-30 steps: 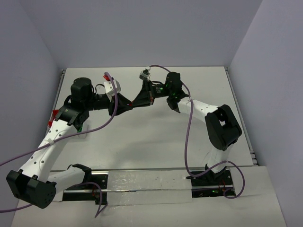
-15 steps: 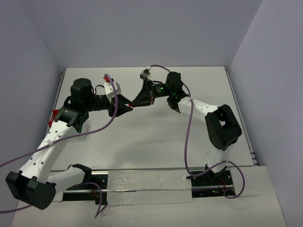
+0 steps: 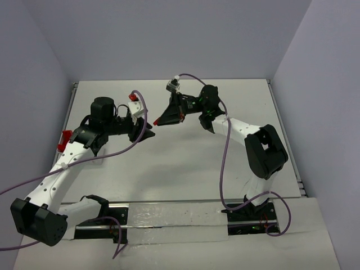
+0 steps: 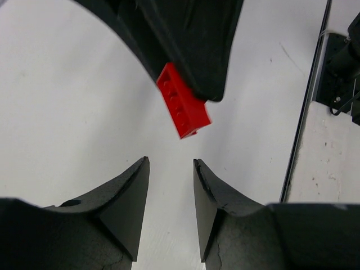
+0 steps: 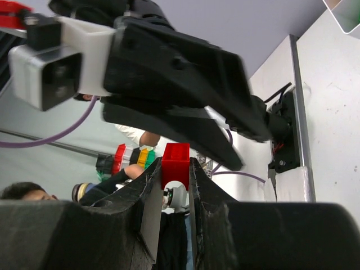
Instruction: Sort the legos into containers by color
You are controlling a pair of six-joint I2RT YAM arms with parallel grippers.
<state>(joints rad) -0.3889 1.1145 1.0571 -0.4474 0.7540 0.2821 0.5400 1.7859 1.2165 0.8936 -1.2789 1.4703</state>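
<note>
A red lego [image 5: 175, 156] is pinched between the tips of my right gripper [image 5: 175, 166], which is shut on it and held above the table. In the left wrist view the same red lego [image 4: 183, 108] pokes out from under the right gripper's black fingers [image 4: 191, 39]. My left gripper [image 4: 171, 166] faces it a short way off, open, with only bare table showing between its jaws. From above, the left gripper [image 3: 147, 135] and the right gripper [image 3: 157, 121] point at each other over the middle back of the table. No containers or other legos can be made out.
The white table [image 3: 185, 163] is walled at the back and on both sides. A metal rail [image 4: 306, 112] runs along its edge. The left arm's wrist camera [image 5: 48, 73] and its fingers [image 5: 185, 73] loom close in front of the right gripper. Purple cables trail from both arms.
The two grippers' tips met at the red lego before. My left gripper has since drawn back to the left and down with its jaws apart. The right gripper keeps hold of the brick.
</note>
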